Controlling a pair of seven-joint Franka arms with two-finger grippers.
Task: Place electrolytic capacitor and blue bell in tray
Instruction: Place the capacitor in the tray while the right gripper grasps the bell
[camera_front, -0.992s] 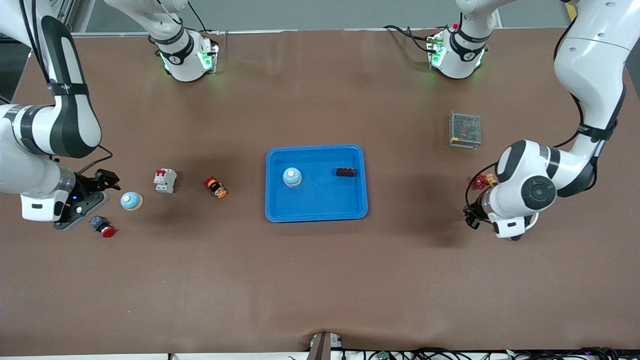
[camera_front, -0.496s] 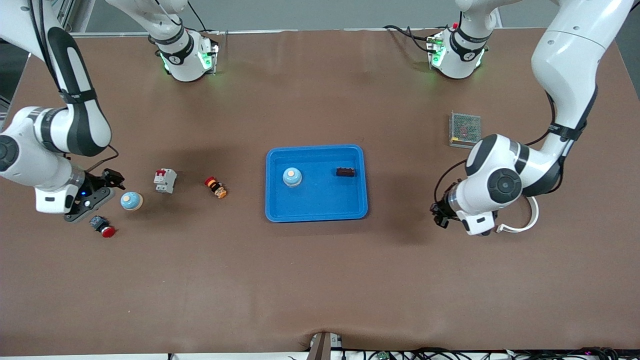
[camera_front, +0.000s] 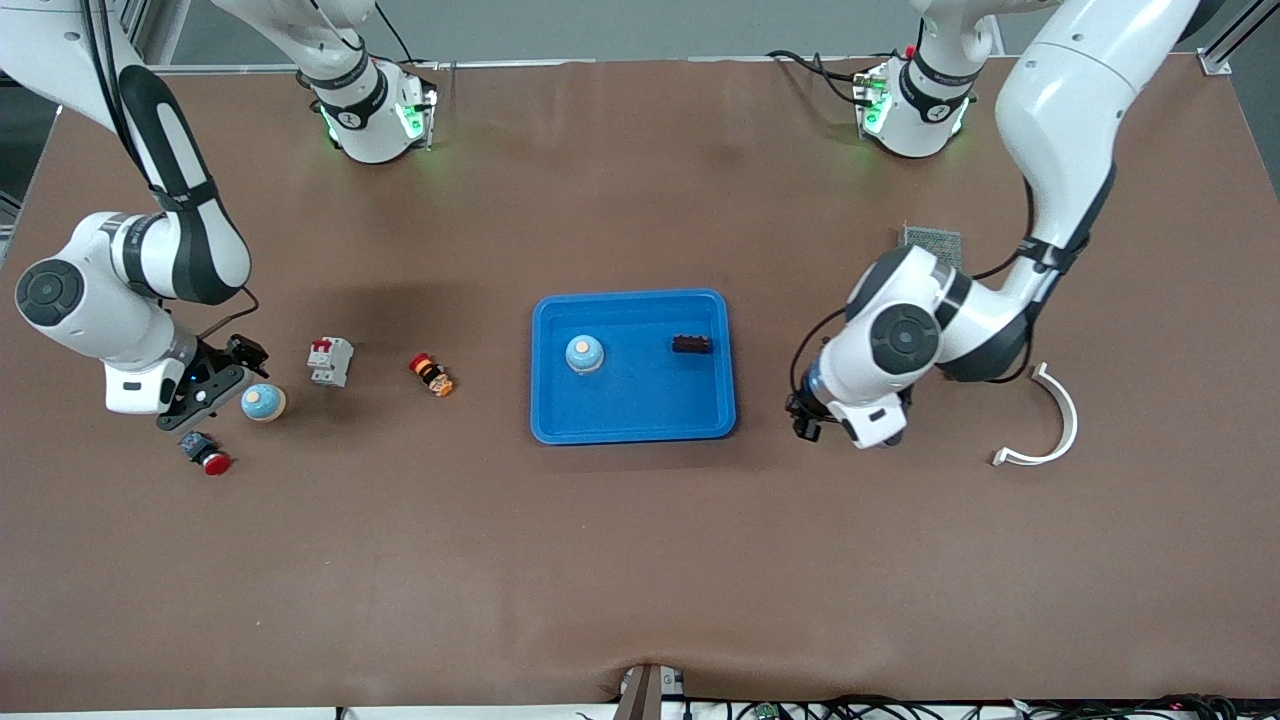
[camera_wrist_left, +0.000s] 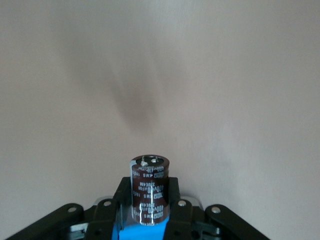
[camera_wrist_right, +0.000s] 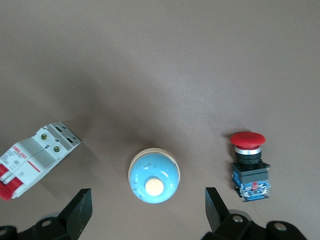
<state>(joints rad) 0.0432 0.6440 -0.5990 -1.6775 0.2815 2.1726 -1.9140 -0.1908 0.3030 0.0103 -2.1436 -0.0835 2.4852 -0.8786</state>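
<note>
Capacitor (camera_wrist_left: 148, 187) lies level, pinched in the left gripper (camera_wrist_left: 147, 210) over bare table beside the tray (camera_front: 633, 420). Right gripper (camera_wrist_right: 147, 212), fingers spread wide, hovers over a blue bell (camera_wrist_right: 154, 175), which sits between them on the table.

The whole table (camera_front: 640, 560) is being seen steeply from a high camera facing both arm bases. The right wrist camera is being pointed straight down, close over the blue bell (camera_wrist_right: 154, 175), red push button (camera_wrist_right: 248, 162) and circuit breaker (camera_wrist_right: 31, 157), all shared with the front view. The left wrist camera is being aimed down past the held capacitor (camera_wrist_left: 148, 187) at bare tabletop
</note>
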